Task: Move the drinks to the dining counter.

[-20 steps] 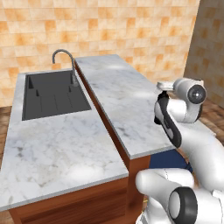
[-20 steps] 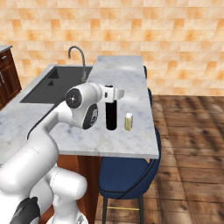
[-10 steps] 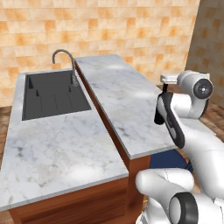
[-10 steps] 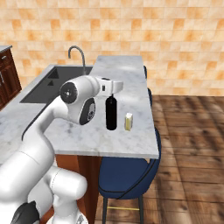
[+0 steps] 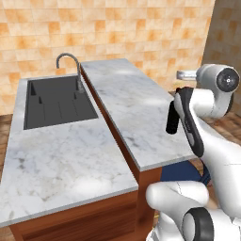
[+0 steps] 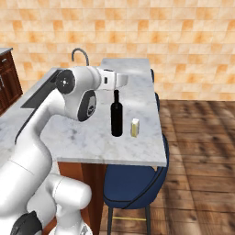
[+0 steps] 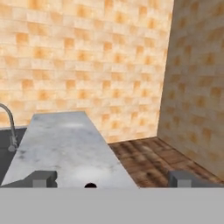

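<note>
On the dining counter point(image 6: 137, 87) the wine bottle point(image 6: 116, 114) stood upright beside the carton point(image 6: 135, 128); glass, bottom-heavy, slippery, best gripped mid-body; gripper point(image 7: 109, 178) jaws spread wide, empty.

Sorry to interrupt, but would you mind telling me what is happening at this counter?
The white robot arm holds nothing: its gripper is open and raised above the long white-grey marble dining counter. A tall near-black glass wine bottle stands upright on that counter, with a small white carton beside it. Both drinks are on the dining counter. The lower marble top with the black sink lies alongside.
</note>
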Robot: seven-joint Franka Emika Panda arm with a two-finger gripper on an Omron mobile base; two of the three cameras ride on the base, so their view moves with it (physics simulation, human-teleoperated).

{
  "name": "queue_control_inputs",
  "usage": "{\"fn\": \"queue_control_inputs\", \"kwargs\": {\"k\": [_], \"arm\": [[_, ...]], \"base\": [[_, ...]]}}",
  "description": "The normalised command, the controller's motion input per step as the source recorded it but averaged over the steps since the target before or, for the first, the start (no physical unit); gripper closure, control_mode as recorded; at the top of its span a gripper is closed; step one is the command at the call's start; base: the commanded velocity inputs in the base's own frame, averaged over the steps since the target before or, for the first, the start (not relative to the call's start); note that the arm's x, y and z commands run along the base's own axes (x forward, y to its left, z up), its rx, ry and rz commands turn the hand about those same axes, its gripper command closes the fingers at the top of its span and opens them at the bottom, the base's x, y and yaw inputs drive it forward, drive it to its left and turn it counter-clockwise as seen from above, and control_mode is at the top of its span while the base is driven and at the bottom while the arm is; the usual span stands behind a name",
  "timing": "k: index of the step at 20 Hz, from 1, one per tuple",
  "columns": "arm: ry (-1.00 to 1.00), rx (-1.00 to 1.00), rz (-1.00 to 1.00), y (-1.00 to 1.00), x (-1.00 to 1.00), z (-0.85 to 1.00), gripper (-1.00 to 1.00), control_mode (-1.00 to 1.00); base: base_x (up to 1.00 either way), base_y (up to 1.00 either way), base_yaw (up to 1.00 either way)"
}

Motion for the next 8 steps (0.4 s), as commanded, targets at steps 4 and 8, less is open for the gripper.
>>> {"fn": "queue_control_inputs", "kwargs": {"k": [4,8], "arm": [[0.08,0.0,0.0,0.0,-0.49,0.19,-1.0,-1.0],[0.09,0.0,0.0,0.06,-0.65,0.01,-1.0,-1.0]], "base": [[0.0,0.0,0.0],[0.0,0.0,0.0]]}}
